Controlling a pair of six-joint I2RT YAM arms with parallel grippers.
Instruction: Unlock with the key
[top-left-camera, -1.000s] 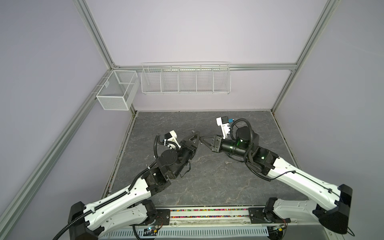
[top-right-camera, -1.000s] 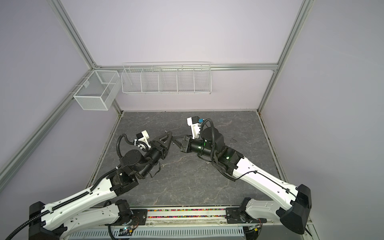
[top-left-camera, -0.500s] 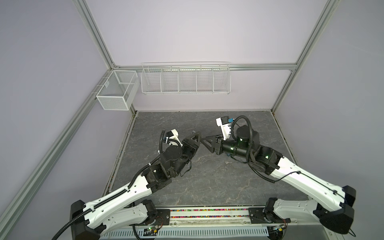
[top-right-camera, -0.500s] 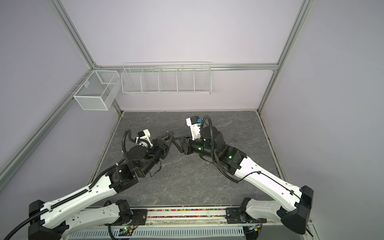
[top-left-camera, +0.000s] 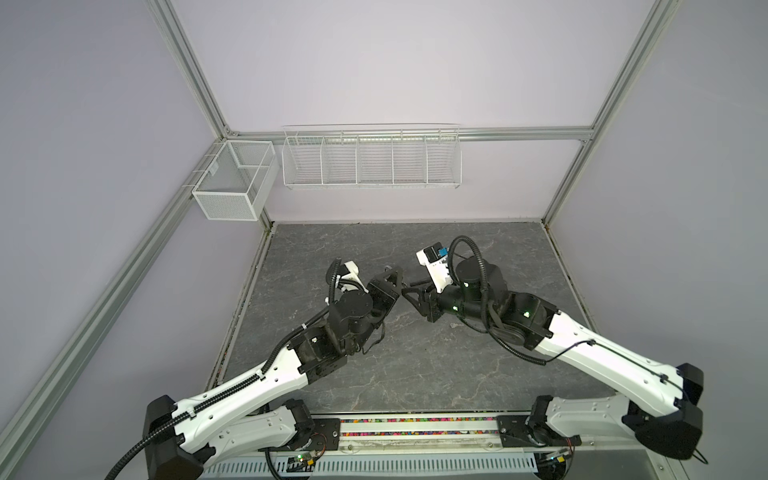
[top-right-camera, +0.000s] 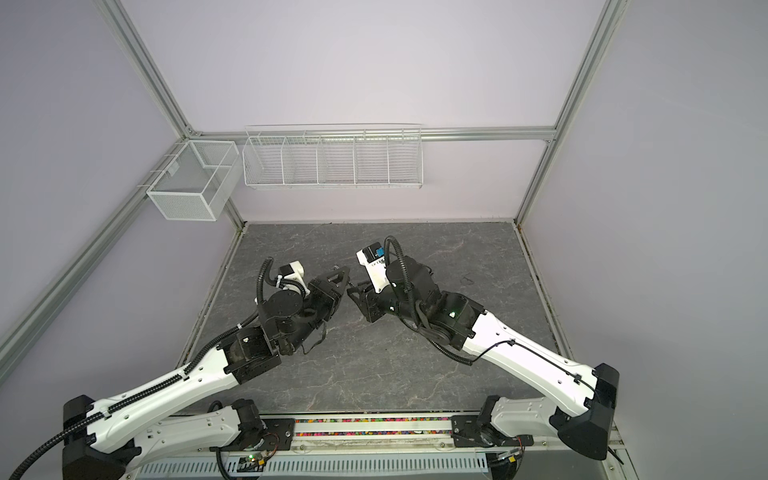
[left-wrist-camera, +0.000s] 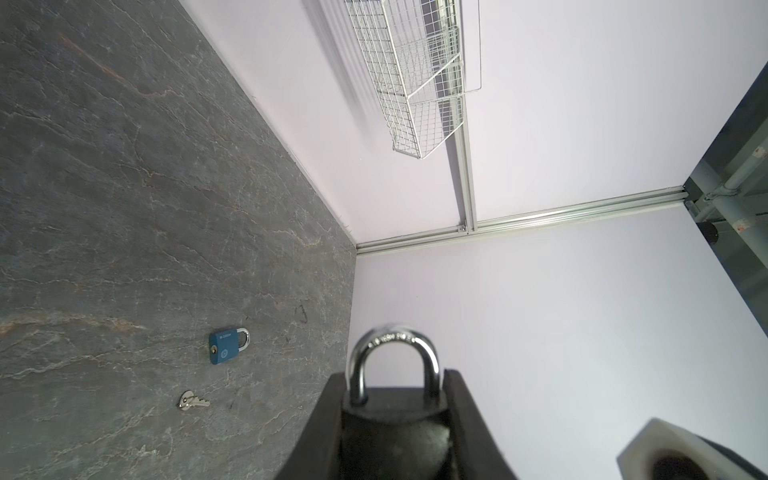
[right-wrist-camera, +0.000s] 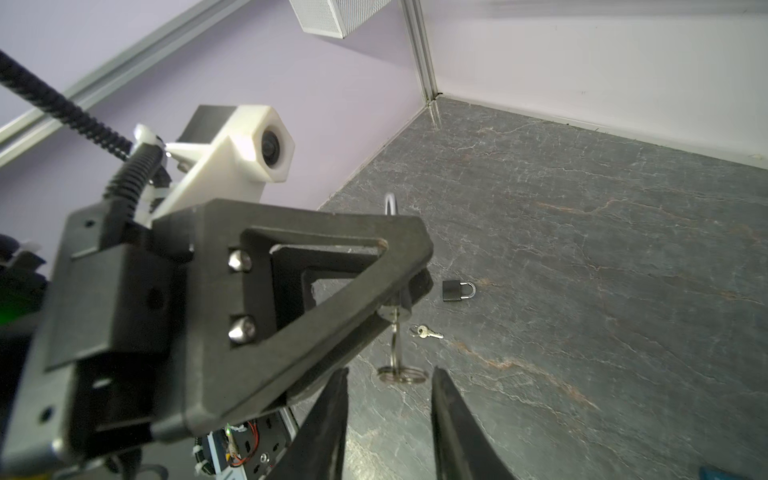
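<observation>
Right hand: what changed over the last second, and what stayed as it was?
The right hand, closed at the lock a second ago, has opened and let go of the key. The key now hangs from the padlock, with the fingers just clear of its ring. The left hand stays clamped on the padlock, held up off the table.

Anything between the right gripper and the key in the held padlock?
Nothing visible. The key hangs from the padlock clamped in the left gripper. Its ring sits right in front of the open right gripper, with no object between them.
</observation>
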